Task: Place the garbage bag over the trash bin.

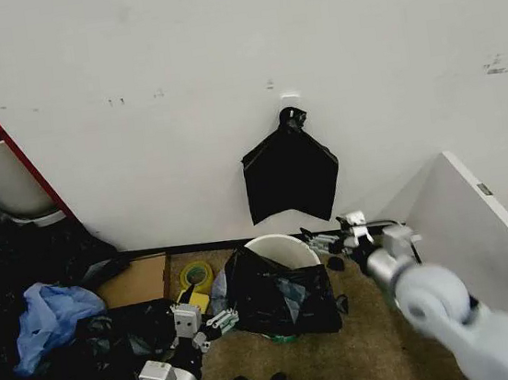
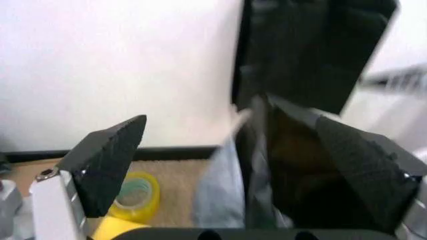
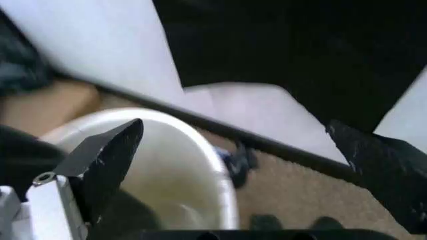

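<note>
On the floor by the wall, the trash bin (image 1: pixel 284 246) stands half draped by the garbage bag (image 1: pixel 281 296) across its 6 o'clock side. Your left gripper (image 1: pixel 217 322), spread, sits at the bag's 9 o'clock edge; your right gripper (image 1: pixel 334 236), spread, hovers by the rim at 3 o'clock. Pinch the loose film only, then lift it wide over the rim.

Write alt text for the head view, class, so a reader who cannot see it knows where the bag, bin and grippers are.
A glossy black garbage bag drapes the front of a cream-white trash bin on the floor by a white wall. The left gripper, fingers open, sits at the bag's left edge; the right gripper, also open, reaches toward the bin's rim. A flat black bundle hangs on the wall above.
</note>
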Robot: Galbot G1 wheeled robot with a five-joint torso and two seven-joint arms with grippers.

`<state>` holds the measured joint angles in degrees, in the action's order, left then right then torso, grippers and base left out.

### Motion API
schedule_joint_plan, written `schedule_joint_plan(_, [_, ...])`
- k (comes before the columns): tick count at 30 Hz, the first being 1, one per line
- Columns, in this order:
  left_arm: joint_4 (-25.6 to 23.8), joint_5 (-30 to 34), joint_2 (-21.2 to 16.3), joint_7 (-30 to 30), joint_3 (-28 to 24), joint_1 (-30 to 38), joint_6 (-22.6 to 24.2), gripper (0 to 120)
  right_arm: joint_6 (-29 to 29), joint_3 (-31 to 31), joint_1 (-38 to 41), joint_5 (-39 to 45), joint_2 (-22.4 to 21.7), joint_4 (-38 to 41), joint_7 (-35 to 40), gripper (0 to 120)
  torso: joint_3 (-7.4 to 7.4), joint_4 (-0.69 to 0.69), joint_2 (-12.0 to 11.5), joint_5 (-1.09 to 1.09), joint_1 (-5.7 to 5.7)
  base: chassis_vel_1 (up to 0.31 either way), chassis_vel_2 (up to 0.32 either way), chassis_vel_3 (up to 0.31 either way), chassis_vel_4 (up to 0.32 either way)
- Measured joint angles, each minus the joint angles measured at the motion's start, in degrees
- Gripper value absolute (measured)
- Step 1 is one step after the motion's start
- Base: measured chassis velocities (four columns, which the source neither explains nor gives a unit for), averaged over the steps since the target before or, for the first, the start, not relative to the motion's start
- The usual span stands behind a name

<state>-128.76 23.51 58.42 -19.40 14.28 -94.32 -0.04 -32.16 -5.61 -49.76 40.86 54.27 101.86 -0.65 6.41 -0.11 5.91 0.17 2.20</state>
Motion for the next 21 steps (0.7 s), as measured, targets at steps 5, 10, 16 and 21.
schedule_joint_plan(5, [-1.20,0.66,3.05,-0.57,2.21,0.54,0.63,100,-4.78,2.15,8.31,-11.19,3.34,-9.77,-13.95,100,0.00,0.01,0.00,-0.02,0.00,0.000,0.000,0.000,0.000])
schedule_joint_plan(10, [-2.78,1.38,5.02,-1.15,4.19,0.70,1.08,100,-6.73,6.01,12.41,-21.49,6.03,-14.67,-20.75,100,-0.01,-0.01,0.00,-0.03,-0.01,0.000,0.000,0.000,0.000])
schedule_joint_plan(16, [-4.64,1.88,7.41,-2.42,5.55,0.36,1.79,100,-7.72,7.75,13.80,-25.56,9.69,-20.33,-21.57,100,-0.02,0.00,0.00,-0.02,-0.01,0.000,0.000,0.000,0.000])
schedule_joint_plan(21, [-4.71,1.54,7.64,-3.24,5.54,-0.29,1.82,100,-7.43,8.55,13.63,-26.00,10.57,-22.55,-21.31,88,-0.02,-0.01,0.00,-0.02,-0.01,0.000,0.000,0.000,0.000])
